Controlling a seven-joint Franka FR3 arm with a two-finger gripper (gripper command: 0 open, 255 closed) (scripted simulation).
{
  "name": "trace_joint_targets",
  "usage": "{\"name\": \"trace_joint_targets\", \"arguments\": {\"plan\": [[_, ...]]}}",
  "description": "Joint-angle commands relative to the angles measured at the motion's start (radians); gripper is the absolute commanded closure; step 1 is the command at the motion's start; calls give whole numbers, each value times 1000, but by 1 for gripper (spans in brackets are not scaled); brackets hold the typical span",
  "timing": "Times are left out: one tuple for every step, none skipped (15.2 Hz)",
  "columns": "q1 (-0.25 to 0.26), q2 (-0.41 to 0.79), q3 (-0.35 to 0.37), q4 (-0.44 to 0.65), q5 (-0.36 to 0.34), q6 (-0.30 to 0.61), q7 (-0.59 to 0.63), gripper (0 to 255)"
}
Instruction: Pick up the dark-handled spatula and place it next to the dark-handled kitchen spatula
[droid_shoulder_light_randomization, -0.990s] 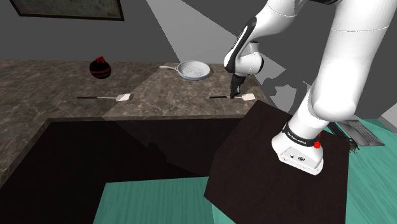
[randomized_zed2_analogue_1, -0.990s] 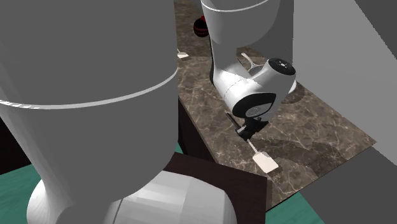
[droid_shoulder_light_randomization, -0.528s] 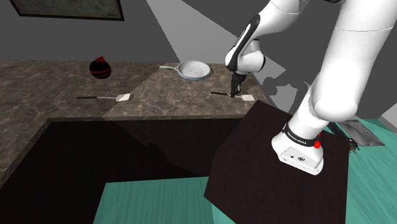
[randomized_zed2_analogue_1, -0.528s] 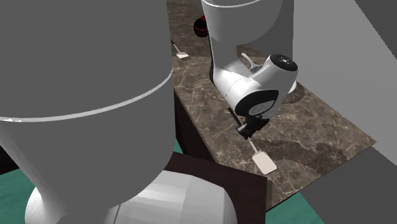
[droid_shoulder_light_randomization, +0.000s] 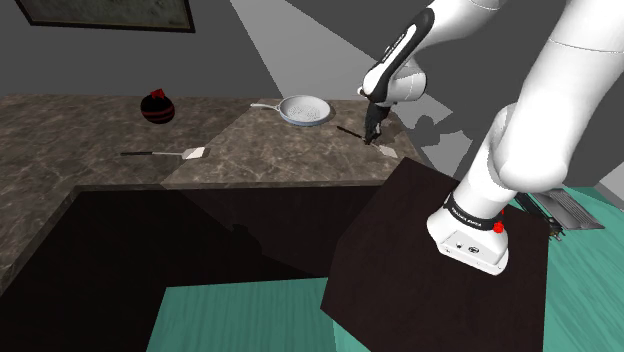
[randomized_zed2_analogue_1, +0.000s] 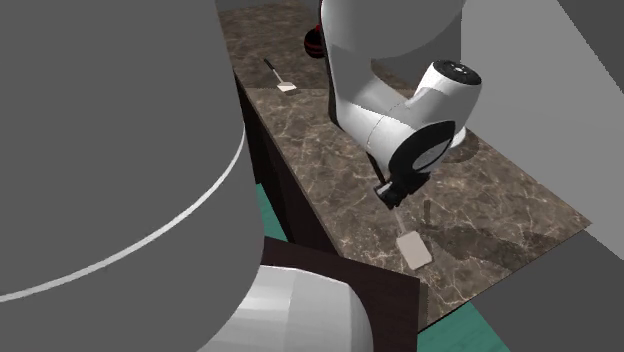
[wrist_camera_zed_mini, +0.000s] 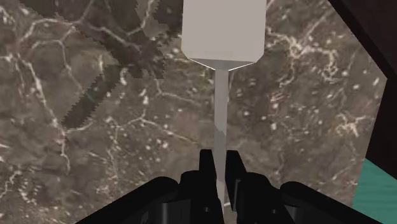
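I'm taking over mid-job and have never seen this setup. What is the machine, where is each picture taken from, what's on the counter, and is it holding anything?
The machine is a white robot arm standing on a dark box. It ends in a black gripper. One picture looks down from beside the box, and another from just behind the arm's base. The third comes from a camera on the hand, looking along the gripper. On the marbled counter lie a second spatula, a white pan and a round red-and-black thing. The gripper is shut on the thin shaft of a spatula, with the pale blade pointing away from the hand.
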Motion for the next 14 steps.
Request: {"name": "trace_joint_targets", "arguments": {"plan": [[11,-44,-26,-7,-79,-26,59,255],[12,-64,-33,-8,-113,-39,84,255],[11,-84,-38,-9,-145,-53,107,255],[9,-103,-42,-9,-175,-67,129,255],[6,-120,-43,-9,-200,-81,148,255],[21,-106,-26,6,-183,-83,165,255],[36,-90,-10,23,-166,-86,182,255],[52,-74,5,40,-151,-89,198,255],[66,-58,19,59,-135,-93,215,255],[80,-41,33,79,-120,-98,231,255],[93,-24,47,100,-107,-103,247,255],[105,-6,61,122,-94,-109,262,255],[117,12,74,146,-82,-115,278,255],[128,31,87,170,-71,-122,294,255]]}}
